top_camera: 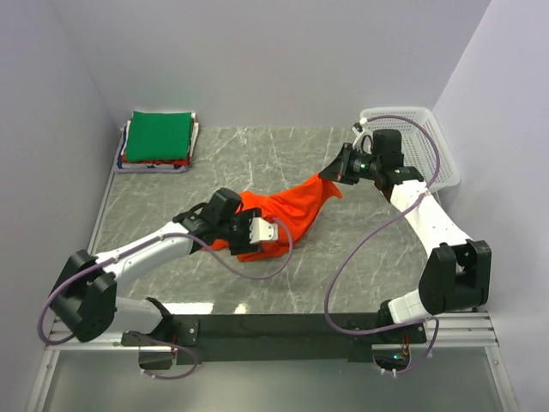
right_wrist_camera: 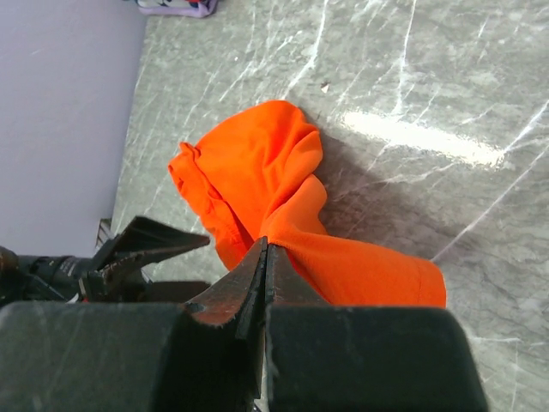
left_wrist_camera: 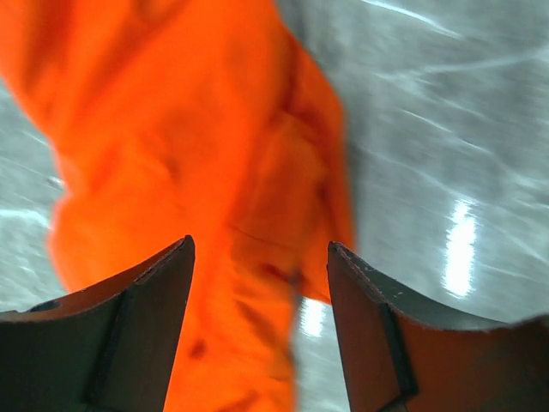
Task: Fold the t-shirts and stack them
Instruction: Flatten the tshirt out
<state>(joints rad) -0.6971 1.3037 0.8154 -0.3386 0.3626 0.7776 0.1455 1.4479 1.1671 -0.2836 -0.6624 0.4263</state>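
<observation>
A bright orange t-shirt (top_camera: pixel 287 210) lies crumpled mid-table, one end lifted toward the right. My right gripper (top_camera: pixel 329 178) is shut on that raised end; in the right wrist view its jaws (right_wrist_camera: pixel 266 245) pinch a fold of the orange t-shirt (right_wrist_camera: pixel 257 172). My left gripper (top_camera: pixel 256 238) hovers over the shirt's near-left end. Its fingers stand open (left_wrist_camera: pixel 260 257), with the orange cloth (left_wrist_camera: pixel 189 137) lying under and between them, not clamped. A stack of folded t-shirts (top_camera: pixel 159 137), green on top, sits at the far left corner.
A white lattice basket (top_camera: pixel 416 137) stands at the far right behind the right arm. Grey walls close in on the left, back and right. The left gripper's dark fingers (right_wrist_camera: pixel 150 245) show in the right wrist view, close to the shirt.
</observation>
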